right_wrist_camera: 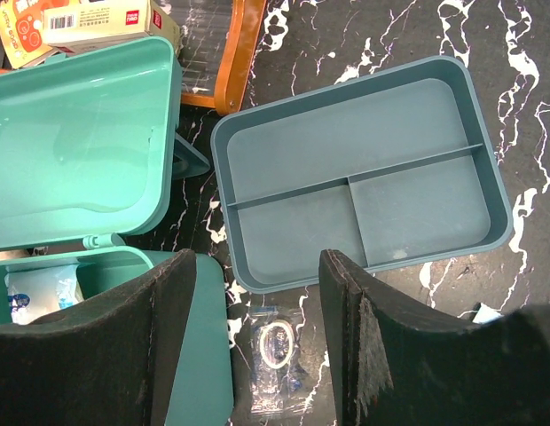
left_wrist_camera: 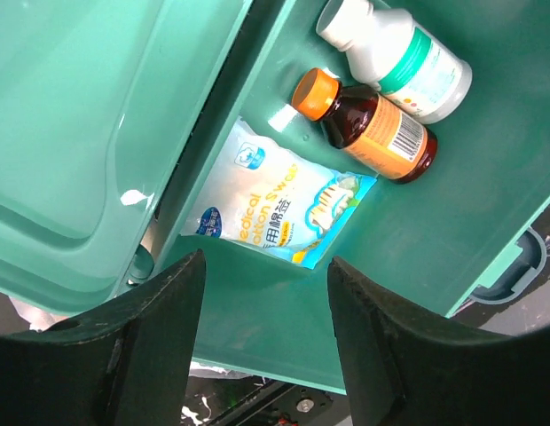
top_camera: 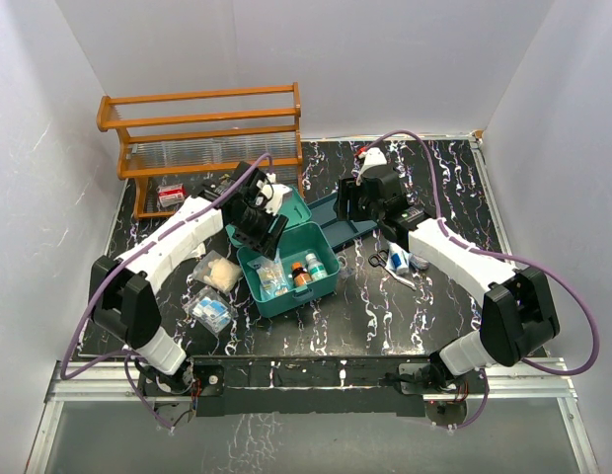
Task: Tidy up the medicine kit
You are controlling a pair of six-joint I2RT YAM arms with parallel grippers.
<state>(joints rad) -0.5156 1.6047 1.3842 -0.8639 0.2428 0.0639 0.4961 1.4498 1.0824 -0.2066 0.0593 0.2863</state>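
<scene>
Medicine kit (top_camera: 286, 272) sits mid-tabletop (top_camera: 454, 188), lid thrown open and tipped back toward the wooden rack (top_camera: 202, 128) behind it. Inside the kit: white bottle with green band (left_wrist_camera: 395, 53) and brown bottle with orange cap (left_wrist_camera: 368, 129) lying side by side, plus a cotton swab packet (left_wrist_camera: 275, 200) flat on the floor near the hinge.

Blue-teal tray (right_wrist_camera: 359, 173) lies just right of the kit's lid. Dividers split it into one long compartment and two shorter ones.

Small clear bag with a roll (right_wrist_camera: 275, 346) lies on the tabletop beside the kit's right wall. Puffy white bag (top_camera: 219, 272) and clear bag of small items (top_camera: 209, 311) lie left of the kit.

Left gripper (left_wrist_camera: 266, 266) hangs over the kit's interior, fingers part open, holding nothing. Right gripper (right_wrist_camera: 257, 257) hovers over the gap between kit and tray, also part open, nothing held.
</scene>
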